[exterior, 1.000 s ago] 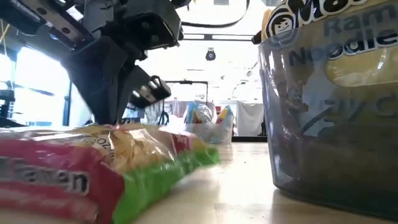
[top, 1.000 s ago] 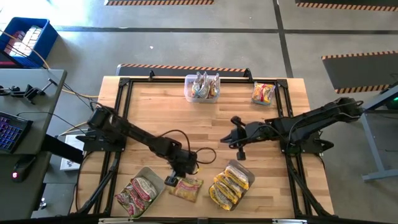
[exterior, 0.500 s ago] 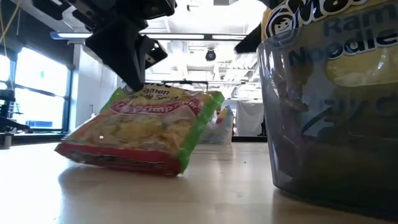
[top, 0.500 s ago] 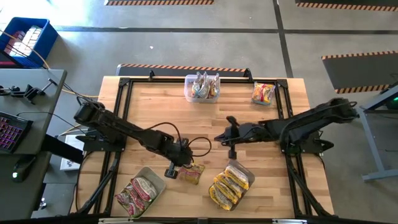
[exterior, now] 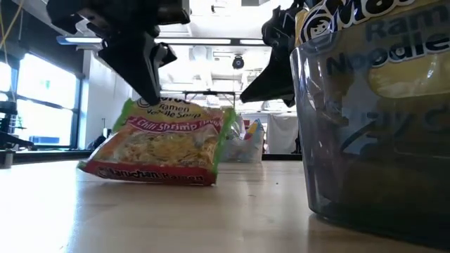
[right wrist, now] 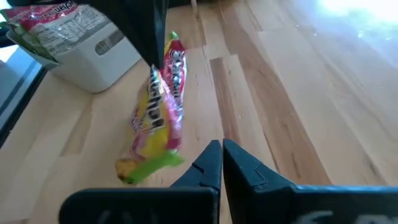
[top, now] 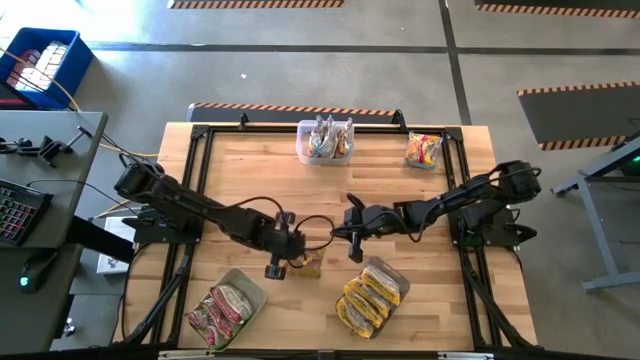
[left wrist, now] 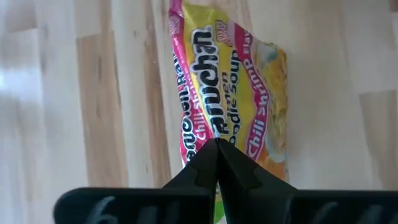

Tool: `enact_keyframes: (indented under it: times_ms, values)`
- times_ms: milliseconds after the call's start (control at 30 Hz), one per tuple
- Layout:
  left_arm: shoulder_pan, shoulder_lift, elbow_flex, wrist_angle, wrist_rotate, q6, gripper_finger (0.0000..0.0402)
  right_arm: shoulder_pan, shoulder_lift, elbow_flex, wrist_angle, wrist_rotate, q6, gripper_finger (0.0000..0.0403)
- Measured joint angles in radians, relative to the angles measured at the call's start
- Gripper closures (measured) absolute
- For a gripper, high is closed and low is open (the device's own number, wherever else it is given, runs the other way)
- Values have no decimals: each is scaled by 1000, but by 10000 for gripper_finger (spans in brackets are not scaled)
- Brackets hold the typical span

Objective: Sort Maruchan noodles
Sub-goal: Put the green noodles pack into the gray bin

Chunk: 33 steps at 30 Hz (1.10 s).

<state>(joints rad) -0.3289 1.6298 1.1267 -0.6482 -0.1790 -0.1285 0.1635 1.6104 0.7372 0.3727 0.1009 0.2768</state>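
Pinching the top edge of a chili shrimp noodle packet (exterior: 158,144), the left gripper (top: 297,258) has its fingers closed on the wrapper and holds it tilted, with the packet's lower edge down on the wooden table (top: 250,175) near the front middle. From the left wrist, the two dark fingers (left wrist: 217,165) meet on the packet's end. The right gripper (top: 352,240) hangs just beside the packet, not touching it, its fingers pressed together and empty. Three clear tubs sit on the table: one at the front left (top: 250,283) holds pink-red packets (top: 222,310), one at the front right (top: 393,273) holds yellow packets (top: 366,297), and one at the back middle (top: 303,140) holds silvery packets (top: 329,137). A lone multicoloured packet (top: 423,149) lies at the back right of the table, well apart from both arms.
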Motion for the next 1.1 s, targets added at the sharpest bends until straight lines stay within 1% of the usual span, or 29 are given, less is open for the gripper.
enact_keyframes:
  times_ms: [167,267,500,633,700,767,833,1000,1100]
  values:
    - [-6,-24,0,-15,-54,-27,401,-3,40,0,25,-29,-5,403]
    - [-7,-50,0,-24,-91,-44,401,-13,76,0,74,-57,-13,403]
    - [-7,-115,0,-63,-172,-80,401,-40,168,1,196,-68,-57,403]
    - [-7,-132,1,-72,-196,-81,401,-63,246,1,302,-138,-27,401]
    - [-7,-131,1,-72,-201,-81,401,-82,283,1,343,-185,-7,393]
    - [-7,-130,1,-82,-202,-82,401,-101,323,1,395,-228,21,376]
    - [-7,-131,1,-85,-205,-87,401,-115,353,1,457,-274,37,351]
    - [-6,-133,1,-101,-212,-103,401,-124,369,2,552,-340,36,261]
    - [-6,-139,1,-98,-219,-105,401,-124,369,2,618,-358,29,207]
